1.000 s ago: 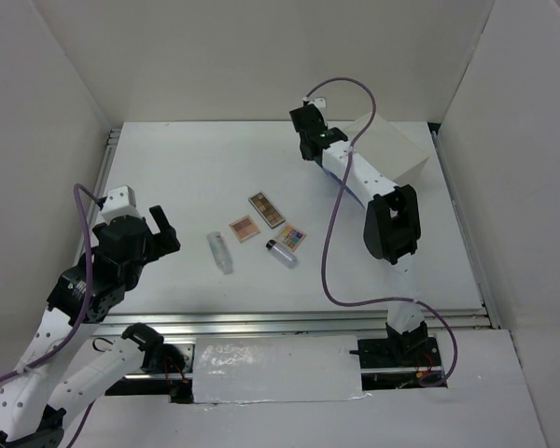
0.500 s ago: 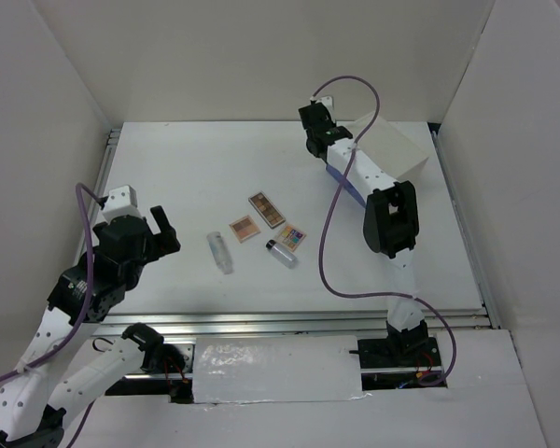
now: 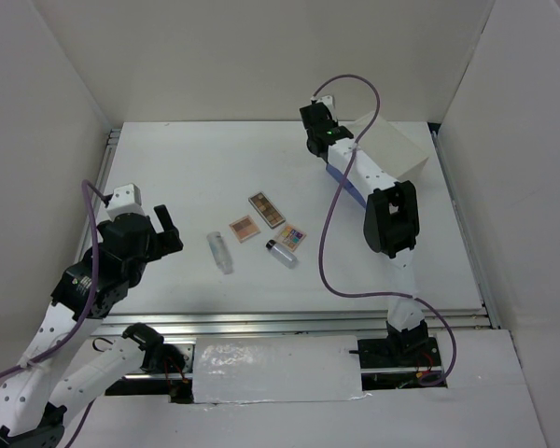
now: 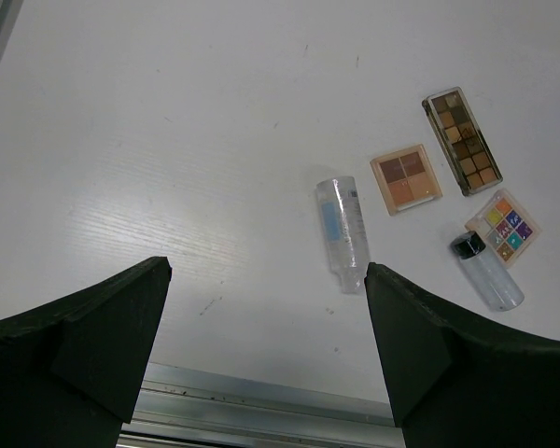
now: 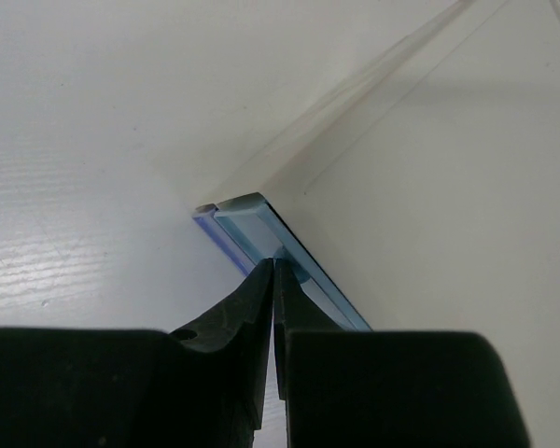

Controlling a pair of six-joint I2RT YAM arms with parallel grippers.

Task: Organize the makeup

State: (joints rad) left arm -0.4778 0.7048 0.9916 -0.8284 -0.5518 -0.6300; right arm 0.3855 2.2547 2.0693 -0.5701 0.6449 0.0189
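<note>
While your right gripper [image 5: 274, 266] is pressing its fingers together with no gap showing, its tips are touching the front edge of the blue drawer [image 5: 261, 233] at the bottom edge of the white box [image 3: 392, 149] (whether they are pinching a lip there, I cannot tell). That contact is likely meant to push the drawer shut.

Your left gripper [image 4: 266, 271] is hovering spread wide and carrying nothing. The clear tube [image 4: 342, 233] is lying on the table [image 4: 168, 112] just ahead between its fingers, probably lined up as a first pick. Farther out, beyond the tube, the peach palette [image 4: 406, 179], brown palette [image 4: 461, 140], multicoloured palette [image 4: 502, 227] and black-capped tube [image 4: 485, 271] are lying close together, well apart from the box.
</note>
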